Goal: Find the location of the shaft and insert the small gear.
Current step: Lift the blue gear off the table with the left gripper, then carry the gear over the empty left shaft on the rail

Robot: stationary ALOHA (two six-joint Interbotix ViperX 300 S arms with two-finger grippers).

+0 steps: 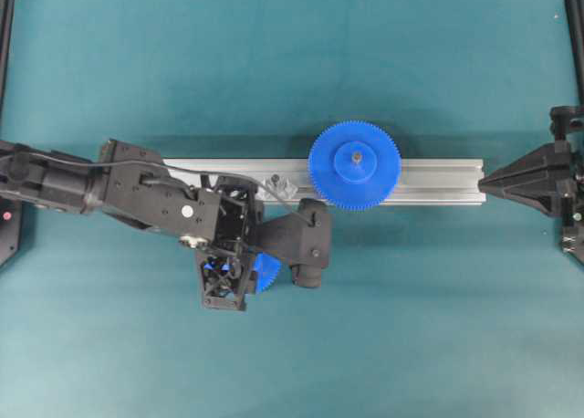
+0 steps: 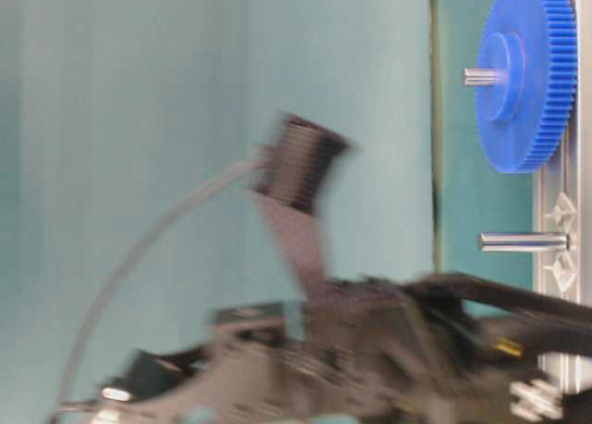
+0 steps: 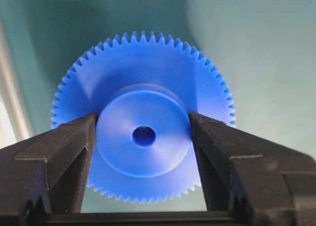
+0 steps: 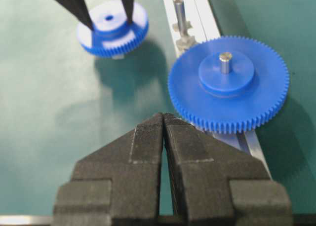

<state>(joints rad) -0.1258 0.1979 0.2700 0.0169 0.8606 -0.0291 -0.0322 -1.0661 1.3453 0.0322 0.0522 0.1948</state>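
- My left end effector point(image 3: 143, 137) is gripping the small gear point(image 3: 143, 117): its two fingers point(image 3: 69, 147) press on either side of the raised hub, and the dark centre hole sits midway between them.
- From the right wrist view, that gear point(image 4: 112, 27) hangs off the bench point(image 4: 59, 112), with its shadow below and the left fingers point(image 4: 74, 6) coming down onto its hub from above.
- In the overhead view only a blue sliver of the gear point(image 1: 266, 272) shows beneath the left end effector point(image 1: 228, 276); the arm covers the rest.
- The shaft point(image 4: 180, 14) stands upright on the rail point(image 4: 197, 9), just beside the held gear and off to one side of it, not under it. Overhead, its base point(image 1: 274, 182) lies just past the left wrist, on the rail side.
- At table level the shaft point(image 2: 523, 242) shows as a bare silvery pin sticking out from the rail point(image 2: 555, 285), free of any gear.
- The big gear point(image 1: 354, 165) sits on the rail point(image 1: 438, 181) farther along, between the two end effectors, on its own pin.
- My right end effector point(image 4: 163, 118) is closed, its fingers pressed together with nothing between them, well back from the big gear point(image 4: 228, 83); overhead it sits at the rail's far end point(image 1: 493, 182).
- I can read no brand, label or writing anywhere.
- Count: two blue gears, one free shaft, one rail, two end effectors.
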